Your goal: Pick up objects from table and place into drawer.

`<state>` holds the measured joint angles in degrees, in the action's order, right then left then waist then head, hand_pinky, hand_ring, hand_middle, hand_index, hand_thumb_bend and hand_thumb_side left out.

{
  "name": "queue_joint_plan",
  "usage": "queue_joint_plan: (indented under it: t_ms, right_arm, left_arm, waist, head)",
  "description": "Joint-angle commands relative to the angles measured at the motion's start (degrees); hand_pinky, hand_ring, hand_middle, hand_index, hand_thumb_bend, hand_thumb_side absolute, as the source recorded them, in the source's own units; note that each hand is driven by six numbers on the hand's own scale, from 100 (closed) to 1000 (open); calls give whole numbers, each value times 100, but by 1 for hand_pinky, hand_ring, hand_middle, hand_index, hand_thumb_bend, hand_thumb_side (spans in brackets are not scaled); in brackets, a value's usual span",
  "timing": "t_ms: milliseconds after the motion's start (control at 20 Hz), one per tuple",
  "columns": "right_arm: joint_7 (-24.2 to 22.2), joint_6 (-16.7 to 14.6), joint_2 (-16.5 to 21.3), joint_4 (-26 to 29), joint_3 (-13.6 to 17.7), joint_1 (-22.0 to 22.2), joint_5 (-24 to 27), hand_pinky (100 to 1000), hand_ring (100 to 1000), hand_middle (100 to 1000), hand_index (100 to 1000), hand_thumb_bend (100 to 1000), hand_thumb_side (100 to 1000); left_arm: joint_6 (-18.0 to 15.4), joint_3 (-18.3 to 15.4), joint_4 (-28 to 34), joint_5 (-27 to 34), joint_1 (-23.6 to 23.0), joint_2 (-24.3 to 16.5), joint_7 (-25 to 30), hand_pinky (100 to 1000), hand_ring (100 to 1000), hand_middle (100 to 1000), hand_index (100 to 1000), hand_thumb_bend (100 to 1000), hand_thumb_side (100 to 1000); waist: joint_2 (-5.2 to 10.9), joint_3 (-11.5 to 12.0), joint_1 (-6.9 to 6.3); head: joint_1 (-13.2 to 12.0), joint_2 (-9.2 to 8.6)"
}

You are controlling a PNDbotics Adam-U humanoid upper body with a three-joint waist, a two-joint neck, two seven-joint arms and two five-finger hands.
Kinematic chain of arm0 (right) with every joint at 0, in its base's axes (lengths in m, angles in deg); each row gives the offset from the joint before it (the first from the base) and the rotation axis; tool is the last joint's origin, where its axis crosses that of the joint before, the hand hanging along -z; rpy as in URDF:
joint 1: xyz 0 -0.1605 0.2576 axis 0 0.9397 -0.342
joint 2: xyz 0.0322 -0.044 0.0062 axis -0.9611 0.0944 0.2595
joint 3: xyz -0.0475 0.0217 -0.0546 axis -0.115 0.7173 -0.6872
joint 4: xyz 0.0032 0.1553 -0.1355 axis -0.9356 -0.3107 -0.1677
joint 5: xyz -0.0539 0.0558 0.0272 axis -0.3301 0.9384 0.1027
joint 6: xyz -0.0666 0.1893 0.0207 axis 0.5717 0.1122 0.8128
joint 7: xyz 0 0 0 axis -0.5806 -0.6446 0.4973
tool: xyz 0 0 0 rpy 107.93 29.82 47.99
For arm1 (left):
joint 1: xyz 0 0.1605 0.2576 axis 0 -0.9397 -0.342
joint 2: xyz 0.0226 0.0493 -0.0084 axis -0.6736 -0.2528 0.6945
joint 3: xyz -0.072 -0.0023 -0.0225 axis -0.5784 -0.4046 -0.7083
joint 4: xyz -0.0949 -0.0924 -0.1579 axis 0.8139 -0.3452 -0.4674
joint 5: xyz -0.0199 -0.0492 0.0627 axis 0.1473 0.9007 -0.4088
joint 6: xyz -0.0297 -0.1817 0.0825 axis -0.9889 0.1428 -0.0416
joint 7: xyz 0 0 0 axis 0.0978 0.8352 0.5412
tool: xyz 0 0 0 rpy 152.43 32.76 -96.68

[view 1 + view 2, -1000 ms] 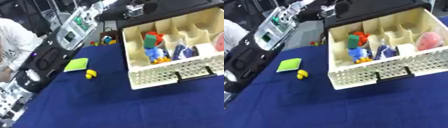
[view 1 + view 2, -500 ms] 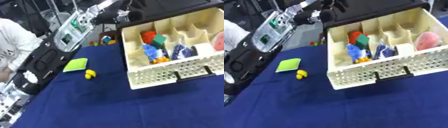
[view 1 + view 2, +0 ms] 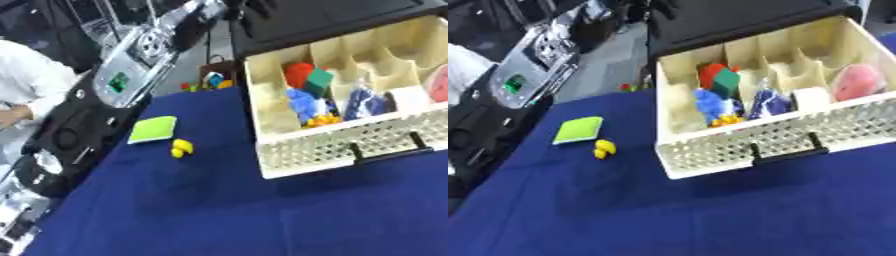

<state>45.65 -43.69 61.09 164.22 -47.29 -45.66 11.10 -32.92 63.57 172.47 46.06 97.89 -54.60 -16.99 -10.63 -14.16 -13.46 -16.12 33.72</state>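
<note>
A flat green pad (image 3: 154, 129) and a small yellow object (image 3: 180, 148) lie on the blue table left of the open cream drawer (image 3: 737, 150). The drawer's compartments hold red and green blocks (image 3: 717, 77), a blue figure (image 3: 709, 104), a dark blue bag (image 3: 768, 101), a white block (image 3: 808, 97) and a pink object (image 3: 856, 82). My left arm (image 3: 131, 65) runs up the left side to the top edge. Its hand (image 3: 636, 9) shows there only as a dark blur, beside the black cabinet. My right hand is out of sight.
The drawer sticks out of a black cabinet (image 3: 332, 15) at the back right. Small colourful things (image 3: 210, 82) lie at the table's far edge by the cabinet. My left arm lines the table's left edge. Bare blue cloth (image 3: 262, 215) fills the front.
My left hand has moved only slightly. The whole picture has shifted a little; pad, yellow object and drawer keep their places.
</note>
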Motion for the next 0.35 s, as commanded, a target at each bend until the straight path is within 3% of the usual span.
queue_joint_plan:
  t_ms: [50, 250, 350]
  right_arm:
    - [282, -200, 122, 55, 54, -36, -80, 591, 615, 566, 757, 100, 1000]
    - [363, -192, 109, 55, 99, -25, -123, 589, 613, 569, 755, 100, 1000]
    - [374, -203, 104, 55, 103, -39, -129, 588, 613, 570, 754, 100, 1000]
  left_arm:
    - [-155, -484, 451, 265, -170, -306, -263, 510, 675, 663, 846, 659, 1000]
    - [-417, -1053, 1004, 650, -684, -221, -682, 517, 673, 641, 835, 616, 1000]
    - [-427, -1240, 1620, 1128, -1045, -362, -1860, 520, 675, 642, 834, 620, 1000]
  waist:
    - [100, 71, 160]
    - [72, 208, 305]
    - [56, 230, 344]
  head:
    - [117, 31]
    - [247, 31]
    - [250, 30]
